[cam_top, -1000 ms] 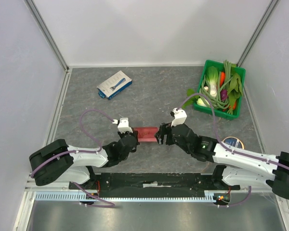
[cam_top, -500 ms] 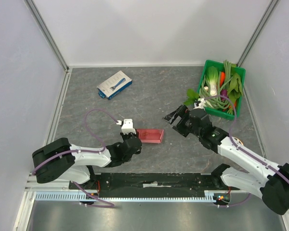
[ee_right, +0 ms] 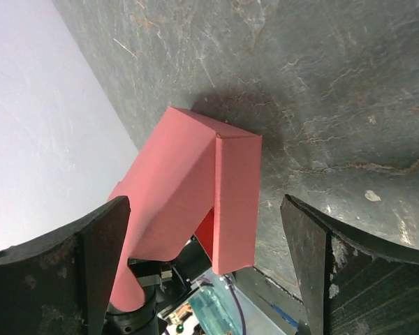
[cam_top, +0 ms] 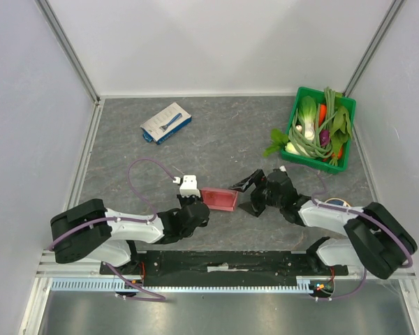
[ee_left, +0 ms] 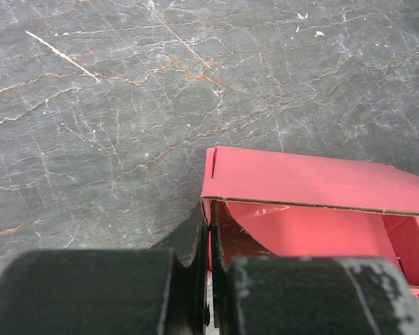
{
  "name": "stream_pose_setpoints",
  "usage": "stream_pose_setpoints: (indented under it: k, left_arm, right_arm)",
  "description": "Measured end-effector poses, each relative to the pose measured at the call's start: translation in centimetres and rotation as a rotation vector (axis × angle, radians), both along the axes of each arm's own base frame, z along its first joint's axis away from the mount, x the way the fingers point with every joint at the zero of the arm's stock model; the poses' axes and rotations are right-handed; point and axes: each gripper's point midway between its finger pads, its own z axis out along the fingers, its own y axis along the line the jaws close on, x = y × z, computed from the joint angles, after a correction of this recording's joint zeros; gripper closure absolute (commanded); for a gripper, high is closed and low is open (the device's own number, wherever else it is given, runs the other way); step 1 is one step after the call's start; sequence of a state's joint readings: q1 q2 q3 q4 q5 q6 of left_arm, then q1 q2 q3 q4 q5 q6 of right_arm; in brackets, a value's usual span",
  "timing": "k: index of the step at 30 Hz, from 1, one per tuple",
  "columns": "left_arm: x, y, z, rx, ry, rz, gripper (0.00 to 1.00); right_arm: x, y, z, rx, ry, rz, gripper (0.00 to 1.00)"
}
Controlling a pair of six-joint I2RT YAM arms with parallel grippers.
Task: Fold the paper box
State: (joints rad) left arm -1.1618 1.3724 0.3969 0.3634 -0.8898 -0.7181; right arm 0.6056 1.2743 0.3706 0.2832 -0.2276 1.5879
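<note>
1. The paper box [cam_top: 219,199] is pink-red. It lies on the gray table [cam_top: 216,139], near the front, between my two hands.
2. It is partly folded, with its walls up and its top open.
3. My left gripper [cam_top: 194,211] is pinched tight on the box's left end wall.
4. My right gripper [cam_top: 249,195] is spread wide and holds nothing. It sits just by the box's right end.
5. Farther back lies a white-and-blue box [cam_top: 166,123]. A green basket [cam_top: 350,132] of veggies sits in the back right corner.
</note>
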Motion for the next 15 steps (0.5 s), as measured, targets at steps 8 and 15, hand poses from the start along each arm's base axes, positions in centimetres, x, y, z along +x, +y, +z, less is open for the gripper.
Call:
stream_pose_setpoints:
  k: [8, 15]
  left_arm:
    - [-0.2, -0.2, 0.0, 0.022, -0.001, -0.001, 0.98]
    - [-0.4, -0.1, -0.2, 0.020, 0.003, 0.009, 0.98]
  right_arm:
    - [-1.3, 2.8, -0.2, 0.138, 0.030, 0.023, 0.16]
    - [-1.6, 2.9, -0.7, 0.217, 0.067, -0.016, 0.32]
